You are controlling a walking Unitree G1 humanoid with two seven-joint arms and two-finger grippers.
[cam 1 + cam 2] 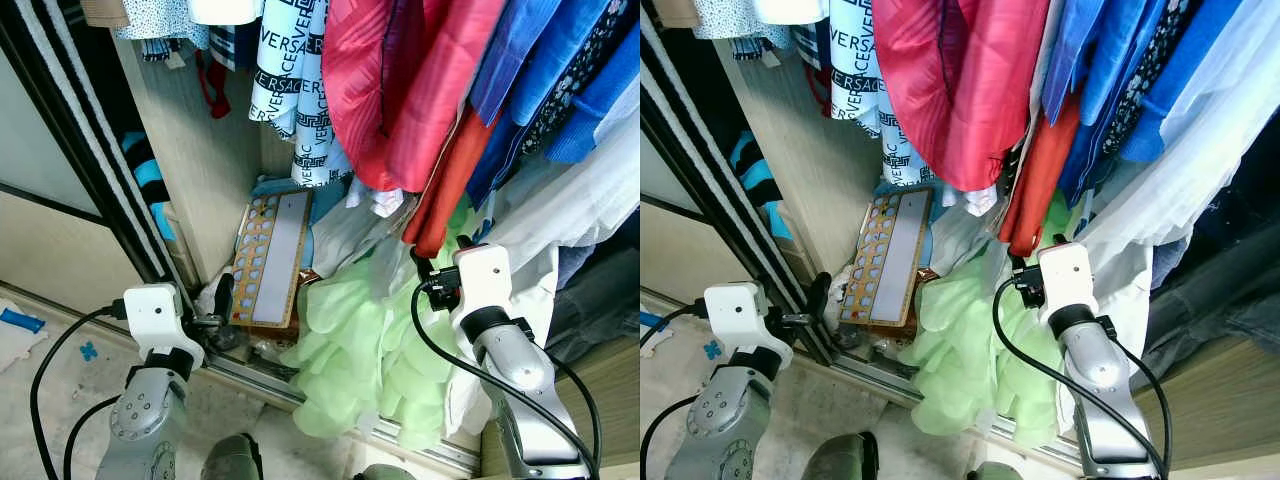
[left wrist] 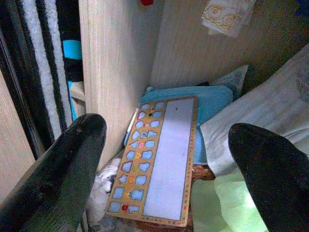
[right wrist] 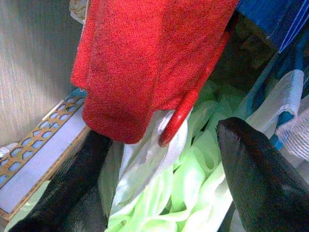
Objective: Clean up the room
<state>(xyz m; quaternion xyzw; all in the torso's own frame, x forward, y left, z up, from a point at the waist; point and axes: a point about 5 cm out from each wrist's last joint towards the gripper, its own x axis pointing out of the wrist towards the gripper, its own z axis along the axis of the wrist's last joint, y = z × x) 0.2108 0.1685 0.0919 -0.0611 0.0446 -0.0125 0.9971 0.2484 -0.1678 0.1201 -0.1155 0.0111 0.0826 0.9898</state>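
head views: an open wardrobe. a wooden shape-puzzle board (image 1: pixel 270 260) leans upright against the wooden partition (image 1: pixel 205 170), low in the wardrobe, resting on a blue cushion (image 1: pixel 300 195). a pale green garment (image 1: pixel 365 345) spills over the sliding-door track (image 1: pixel 300 390) beside it. hanging clothes crowd the space above: a black-and-white printed cloth (image 1: pixel 295 90), a red garment (image 1: pixel 395 80), blue garments (image 1: pixel 560 70). the left gripper (image 1: pixel 222 310) sits at the track, just short of the board. the right gripper (image 1: pixel 430 262) is raised among the hems.

left wrist view: fingers (image 2: pixel 63 169) spread wide, holding nothing; the board stands between them, further in.

right wrist view: fingers (image 3: pixel 256 174) wide apart, empty; a red knit hem (image 3: pixel 140 72) hangs directly ahead over green fabric.
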